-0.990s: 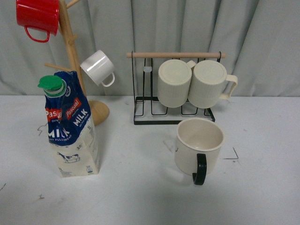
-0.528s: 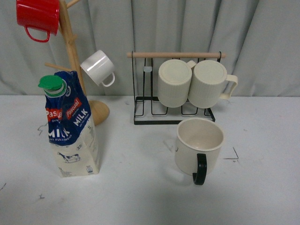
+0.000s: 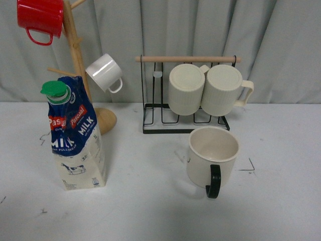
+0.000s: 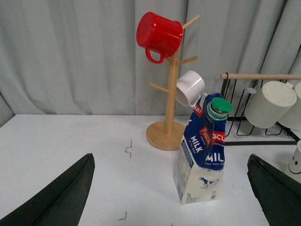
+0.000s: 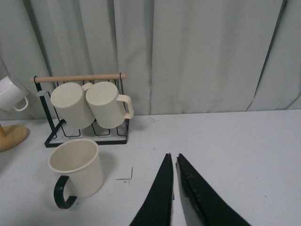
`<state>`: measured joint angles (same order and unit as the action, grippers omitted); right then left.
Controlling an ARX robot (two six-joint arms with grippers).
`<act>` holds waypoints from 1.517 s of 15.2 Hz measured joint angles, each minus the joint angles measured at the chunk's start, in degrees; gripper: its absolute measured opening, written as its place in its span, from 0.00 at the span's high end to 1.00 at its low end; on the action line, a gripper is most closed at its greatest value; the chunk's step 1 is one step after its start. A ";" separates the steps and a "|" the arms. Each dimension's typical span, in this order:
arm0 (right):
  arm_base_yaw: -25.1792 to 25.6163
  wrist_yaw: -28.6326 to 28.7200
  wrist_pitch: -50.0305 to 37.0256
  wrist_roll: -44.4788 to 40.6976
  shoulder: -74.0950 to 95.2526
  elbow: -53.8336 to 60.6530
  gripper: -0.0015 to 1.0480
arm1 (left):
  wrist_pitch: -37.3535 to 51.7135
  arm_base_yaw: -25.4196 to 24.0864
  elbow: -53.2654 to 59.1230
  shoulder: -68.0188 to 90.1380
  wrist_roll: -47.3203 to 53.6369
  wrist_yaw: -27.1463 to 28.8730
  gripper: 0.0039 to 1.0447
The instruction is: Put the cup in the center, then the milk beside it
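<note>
Cup [image 3: 213, 155] stands upright on the table [image 3: 150, 211], just in front of the wire rack [image 3: 188, 58] and below its right-hand ribbed mug [image 3: 221, 89]. Its black handle points away from the rack, toward the robot. The milk [image 3: 77, 138] stands well to the left of the rack, just in front of the mug tree [image 3: 76, 55].

Neither arm shows in the front view. The right tool [image 5: 173, 155] has its fingers nearly pressed together and holds nothing. The left tool [image 4: 170, 157] is spread wide and also empty.

Trouble seems most likely at the cup. If the right tool goes in with its fingers closed, it would shove the cup back against the rack instead of taking it. The cup is wide, so a pinch on the rim or the handle may let it swing or tilt when lifted. A steep lift so close to the rack could clip the ribbed mug overhead. The carton is tall and its top leans, so a high or off-centre push from the left tool could topple it toward the mug tree.

From the right wrist, the cup [image 5: 77, 169] lies ahead of the tool, off its line toward the rack, well apart. From the left wrist, the milk [image 4: 202, 155] sits ahead, roughly between the spread fingers, not touched.
</note>
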<state>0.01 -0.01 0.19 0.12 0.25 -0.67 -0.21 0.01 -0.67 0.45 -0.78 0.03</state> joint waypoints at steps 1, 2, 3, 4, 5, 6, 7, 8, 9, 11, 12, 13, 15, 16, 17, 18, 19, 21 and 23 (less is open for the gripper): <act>0.00 0.02 0.02 0.00 0.00 0.00 0.82 | 0.00 0.00 0.00 0.00 0.00 -0.02 0.06; 0.00 0.02 0.02 0.00 0.00 0.00 0.75 | 0.00 0.00 0.00 0.00 0.00 -0.04 0.06; 0.00 0.02 0.02 0.00 0.00 0.00 0.62 | 0.00 0.00 0.00 0.00 0.00 -0.02 0.06; 0.00 0.02 0.02 0.00 0.00 0.00 0.51 | -2.84 0.26 -0.63 0.61 -0.59 0.70 0.06; 0.00 -0.04 0.04 0.02 0.00 0.00 0.43 | -14.51 2.16 -5.51 6.49 -3.30 4.09 0.06; 0.00 0.09 0.04 -0.02 0.00 0.00 0.36 | -20.61 3.65 -9.97 14.10 -6.40 6.23 0.06; 0.00 0.07 -0.02 0.00 0.00 0.00 0.25 | -23.06 4.94 -14.95 21.59 -9.77 5.84 0.06; 0.00 0.00 0.04 0.00 0.00 0.00 0.15 | -18.58 5.51 -18.03 26.58 -13.05 3.91 0.06; 0.00 0.04 0.02 0.00 0.00 0.00 0.05 | -12.35 6.69 -21.14 32.00 -14.49 4.66 0.06; 0.00 0.02 0.02 0.00 0.00 0.00 0.06 | 1.81 9.73 -27.54 48.33 -15.56 4.85 0.06; 0.00 0.02 0.02 0.00 0.00 0.00 0.06 | 7.17 11.21 -31.82 57.77 -15.23 5.75 0.06; 0.00 0.02 0.02 0.00 0.00 0.00 0.06 | 9.77 12.35 -36.04 64.92 -14.84 6.43 0.06; 0.00 0.02 0.02 0.00 0.00 0.00 0.06 | 10.93 14.69 -44.72 76.39 -12.92 8.68 0.06; 0.00 0.02 0.02 0.00 0.00 0.00 0.06 | 10.95 15.45 -48.57 81.72 -11.52 10.32 0.06; 0.00 0.02 0.02 0.00 0.00 0.00 0.06 | 10.62 15.72 -51.10 85.53 -10.71 11.21 0.06; 0.00 0.02 0.02 0.00 0.00 0.00 0.06 | 11.02 15.72 -52.98 88.89 -9.35 13.35 0.06; 0.00 0.02 0.02 0.00 0.00 0.00 0.06 | 11.04 15.19 -54.07 91.08 -8.24 14.71 0.06; 0.00 0.02 0.02 0.00 0.00 0.00 0.06 | 9.33 13.70 -54.55 92.54 -7.76 15.04 0.06; 0.00 0.02 0.02 0.00 0.00 0.00 0.06 | 9.31 13.09 -53.53 92.61 -7.93 14.95 0.06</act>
<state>0.01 0.01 0.21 0.12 0.25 -0.67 9.10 13.10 -54.19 93.06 -8.71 14.98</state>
